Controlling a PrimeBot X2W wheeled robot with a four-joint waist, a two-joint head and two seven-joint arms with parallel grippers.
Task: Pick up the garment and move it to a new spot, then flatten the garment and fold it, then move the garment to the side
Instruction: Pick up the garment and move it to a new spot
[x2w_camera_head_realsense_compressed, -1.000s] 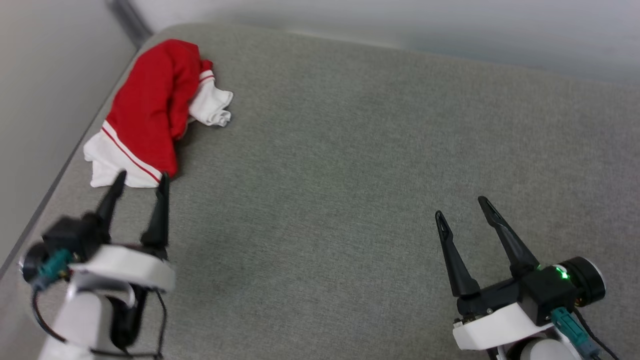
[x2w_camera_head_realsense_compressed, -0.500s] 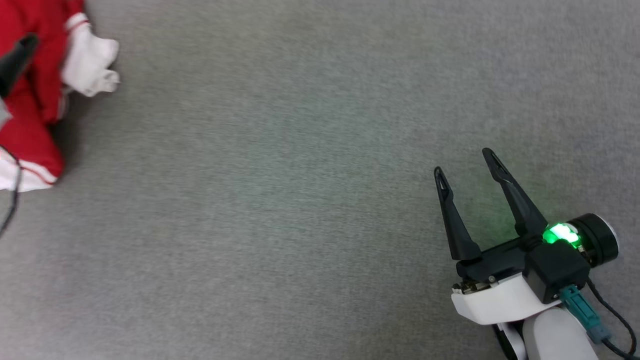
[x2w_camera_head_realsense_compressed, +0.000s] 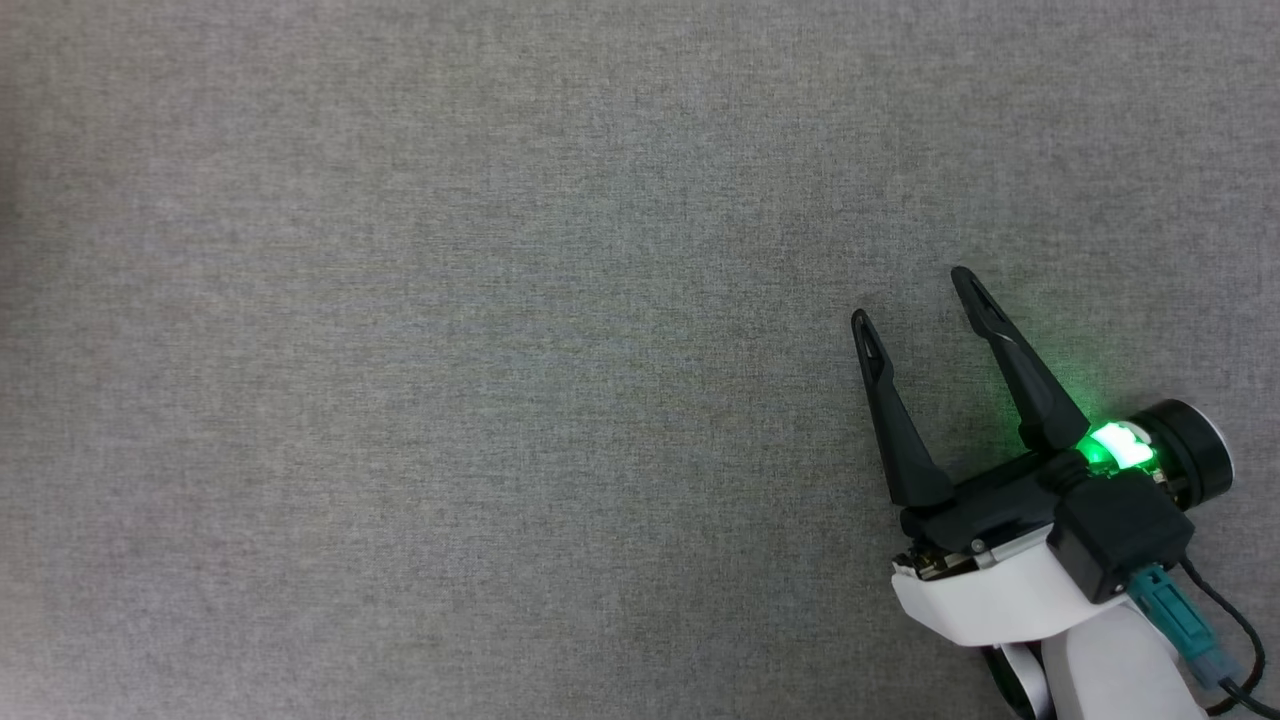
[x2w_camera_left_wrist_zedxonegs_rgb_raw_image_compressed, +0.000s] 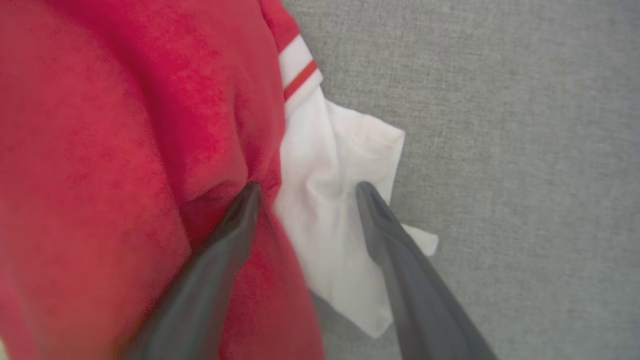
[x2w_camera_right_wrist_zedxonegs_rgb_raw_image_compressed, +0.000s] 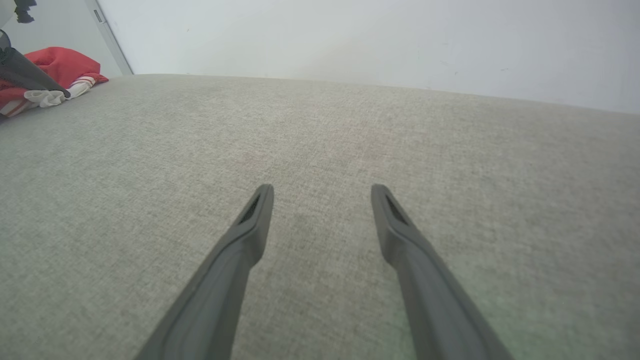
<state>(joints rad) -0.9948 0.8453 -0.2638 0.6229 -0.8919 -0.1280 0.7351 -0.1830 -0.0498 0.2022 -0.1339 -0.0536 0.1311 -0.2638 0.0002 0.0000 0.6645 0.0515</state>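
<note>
Head view: right gripper (x2w_camera_head_realsense_compressed: 912, 295), two long dark fingers on a white wrist with a green light lit, sits at lower right over the flat grey woven-fabric surface (x2w_camera_head_realsense_compressed: 400, 350). Fingers spread wide, nothing between them.

Left wrist view: left gripper (x2w_camera_left_wrist_zedxonegs_rgb_raw_image_compressed: 308, 187) is right over the garment (x2w_camera_left_wrist_zedxonegs_rgb_raw_image_compressed: 125, 150), a bright red thin-fabric shirt lying crumpled on the grey surface. Fingers apart, not yet clamped on anything. One tip is over a red fold, the other over the bunched white short sleeve (x2w_camera_left_wrist_zedxonegs_rgb_raw_image_compressed: 340, 145). Red-and-white stripe trim (x2w_camera_left_wrist_zedxonegs_rgb_raw_image_compressed: 300, 80) lies just beyond the tips. Contact with the cloth cannot be told; picture soft.

Right wrist view: own fingers splayed, empty, low over bare grey surface. The shirt is a small red heap at far upper left, near the corner where the pale wall (x2w_camera_right_wrist_zedxonegs_rgb_raw_image_compressed: 350, 40) meets the surface, with a dark finger of the other arm at it. Well apart from this gripper.

Risks, as judged: the left fingers straddle the sleeve seam, so closing here may catch only the sleeve or a single layer. The shirt would then hang twisted, drag, or slip out on the lift. Coming down too far could jam the tips into the surface
</note>
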